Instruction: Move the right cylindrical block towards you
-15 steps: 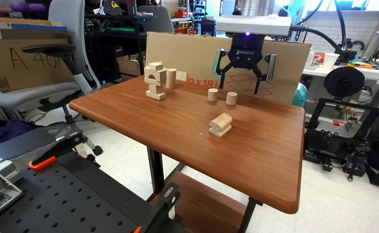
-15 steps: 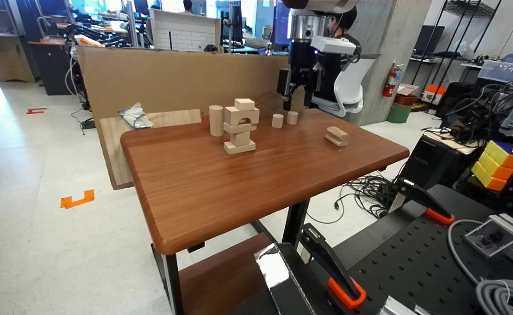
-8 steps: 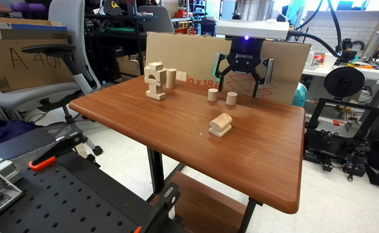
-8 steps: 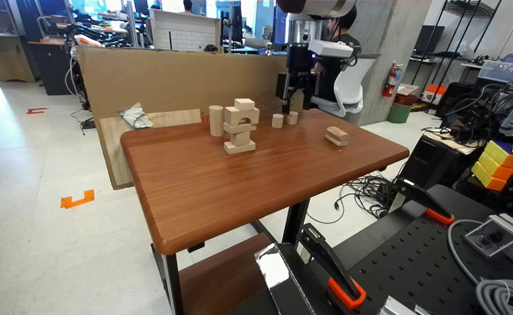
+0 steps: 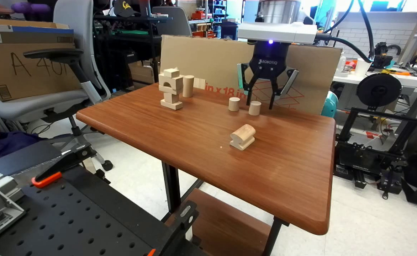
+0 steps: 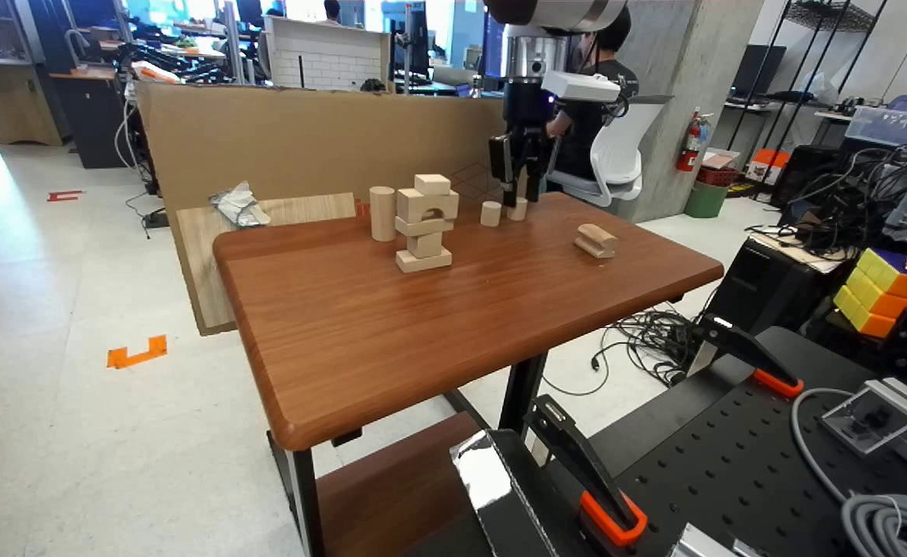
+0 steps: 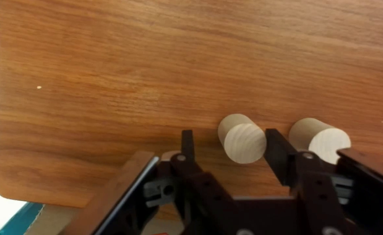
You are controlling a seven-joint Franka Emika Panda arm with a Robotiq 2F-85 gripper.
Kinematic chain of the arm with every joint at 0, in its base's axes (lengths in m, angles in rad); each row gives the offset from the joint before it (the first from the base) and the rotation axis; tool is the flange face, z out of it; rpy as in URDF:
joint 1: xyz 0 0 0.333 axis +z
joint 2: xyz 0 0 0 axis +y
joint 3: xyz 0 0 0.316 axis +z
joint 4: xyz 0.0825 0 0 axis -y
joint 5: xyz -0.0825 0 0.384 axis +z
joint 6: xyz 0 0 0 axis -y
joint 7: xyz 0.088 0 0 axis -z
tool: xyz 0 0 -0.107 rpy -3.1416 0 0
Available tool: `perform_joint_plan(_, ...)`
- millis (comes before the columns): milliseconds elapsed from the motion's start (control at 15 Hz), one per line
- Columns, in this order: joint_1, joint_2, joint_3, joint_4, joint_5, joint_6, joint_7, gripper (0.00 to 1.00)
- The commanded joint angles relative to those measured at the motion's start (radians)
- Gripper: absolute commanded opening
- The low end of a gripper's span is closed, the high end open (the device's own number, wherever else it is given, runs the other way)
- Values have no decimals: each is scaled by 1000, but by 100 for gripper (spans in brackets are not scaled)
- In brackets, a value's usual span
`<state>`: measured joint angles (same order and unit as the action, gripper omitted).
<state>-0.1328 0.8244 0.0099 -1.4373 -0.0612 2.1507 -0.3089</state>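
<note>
The right cylindrical block (image 5: 254,108), a short pale wooden cylinder, stands upright near the table's back edge in both exterior views. My gripper (image 5: 259,105) is directly over it, pointing down, its jaws partly drawn together but wider apart than the block. Seen from the wrist, the block (image 7: 245,143) sits between the fingers, close to one finger (image 7: 278,156) and with a clear gap to the opposite finger (image 7: 187,143). Whether that near finger touches it I cannot tell. The similar left cylinder (image 7: 328,143) is just outside the near finger, partly covered by the gripper.
A grooved wooden block (image 5: 243,137) lies in front of the cylinders. Farther left rise a stacked block tower (image 5: 171,89) and a tall cylinder (image 5: 188,86). Behind the wooden table (image 5: 208,142) stands a cardboard panel (image 5: 201,53).
My gripper has come down to the right cylinder, and its jaws have moved closer together from wide apart. The blocks have stayed where they were.
</note>
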Motion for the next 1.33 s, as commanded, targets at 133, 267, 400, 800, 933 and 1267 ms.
perform_joint_plan(133,8,24,-5,46,-11,-46,-5,12)
perform_joint_plan(267,6,4,-1,25,-7,-45,-10,8)
perform_joint_plan(400,-3,-29,3,-5,1,-45,-16,8)
perform_joint_plan(800,-28,-136,-21,-115,-2,-72,-11,8)
perform_joint_plan(933,-31,-139,-40,-123,-8,-108,4,8)
perform_joint_plan(1267,-47,-92,-79,-122,-17,-135,32,8)
